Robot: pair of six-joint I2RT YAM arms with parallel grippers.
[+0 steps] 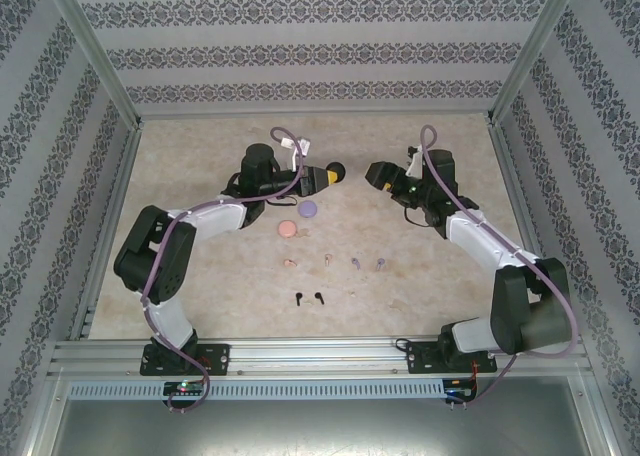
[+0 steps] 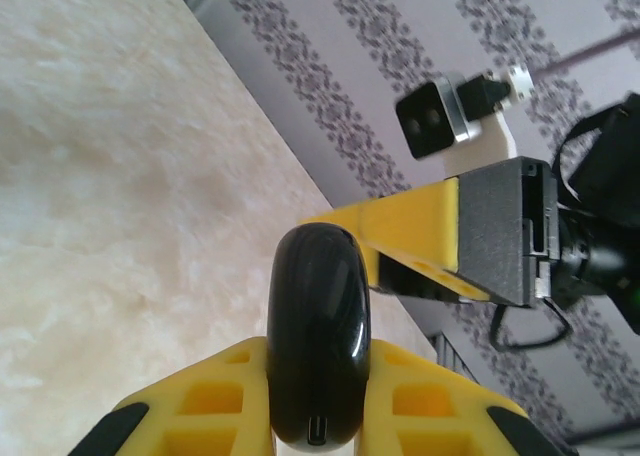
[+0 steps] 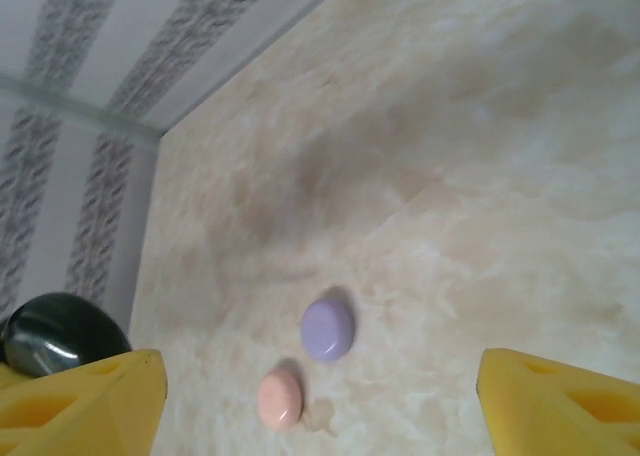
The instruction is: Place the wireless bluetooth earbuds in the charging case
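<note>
Nearest the arm bases, the two black earbuds (image 1: 298, 298) lie loose on the desk (image 1: 200, 276). Just beyond them, in a row, lie the pale pink earbuds (image 1: 289, 262) and the purple earbuds (image 1: 380, 265). Farther on, the closed pink case (image 1: 286, 229) and purple case (image 1: 307, 209) sit side by side. Past those, the left fingers (image 2: 215, 401) are clamped on the closed black case (image 2: 318, 336). The right fingers (image 3: 560, 401), facing it, stand wide apart and hold nothing.
</note>
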